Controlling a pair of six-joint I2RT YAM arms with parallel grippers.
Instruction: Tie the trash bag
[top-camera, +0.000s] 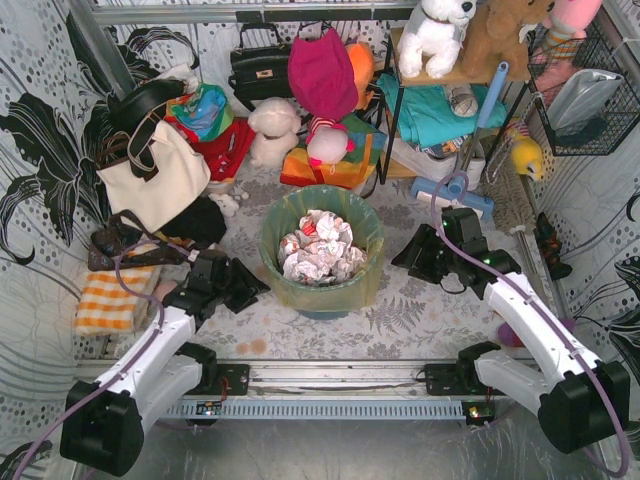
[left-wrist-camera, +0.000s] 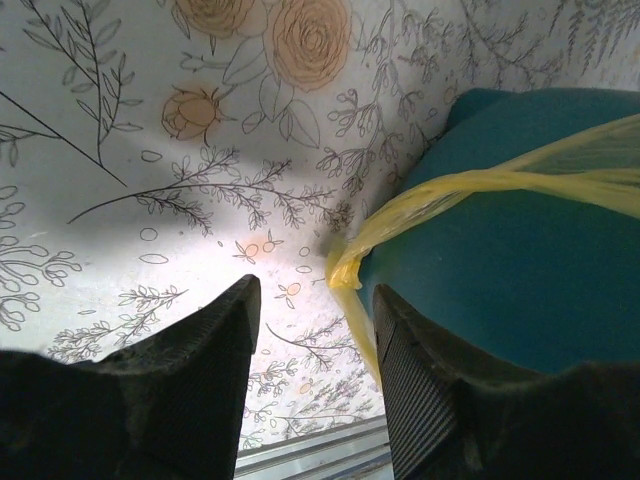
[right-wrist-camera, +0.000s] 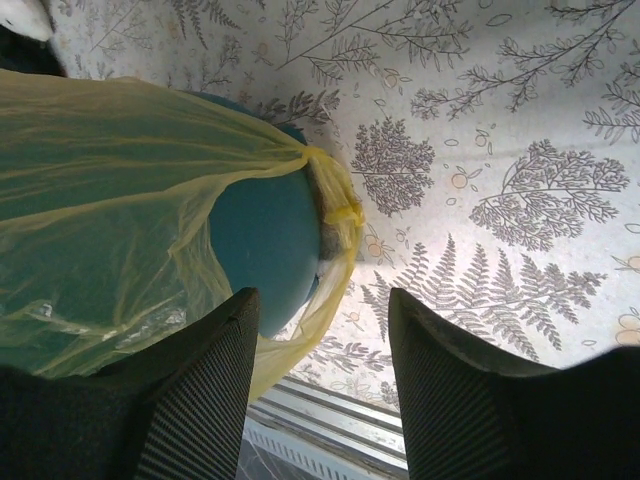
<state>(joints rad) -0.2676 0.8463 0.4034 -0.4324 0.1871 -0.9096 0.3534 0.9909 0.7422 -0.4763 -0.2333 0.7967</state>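
The yellow-green trash bag (top-camera: 368, 262) lines a teal bucket (top-camera: 325, 305) in the middle of the table, its rim folded down over the outside. Crumpled white-and-red paper (top-camera: 320, 246) fills it. My left gripper (top-camera: 258, 288) is open and empty, low beside the bucket's left wall. In the left wrist view (left-wrist-camera: 315, 312) a bunched bag loop (left-wrist-camera: 347, 268) hangs just ahead of the jaws, against the bucket (left-wrist-camera: 520, 280). My right gripper (top-camera: 398, 260) is open and empty at the bucket's right. In the right wrist view (right-wrist-camera: 322, 305) the bag (right-wrist-camera: 110, 210) and its gathered loop (right-wrist-camera: 342, 212) lie ahead.
A cream tote (top-camera: 155, 175), a black handbag (top-camera: 262, 65), plush toys (top-camera: 272, 130) and a shelf (top-camera: 440, 100) crowd the back. An orange checked cloth (top-camera: 110, 300) lies at the left, a blue brush (top-camera: 455, 188) at the right. A metal rail (top-camera: 330, 378) runs along the front.
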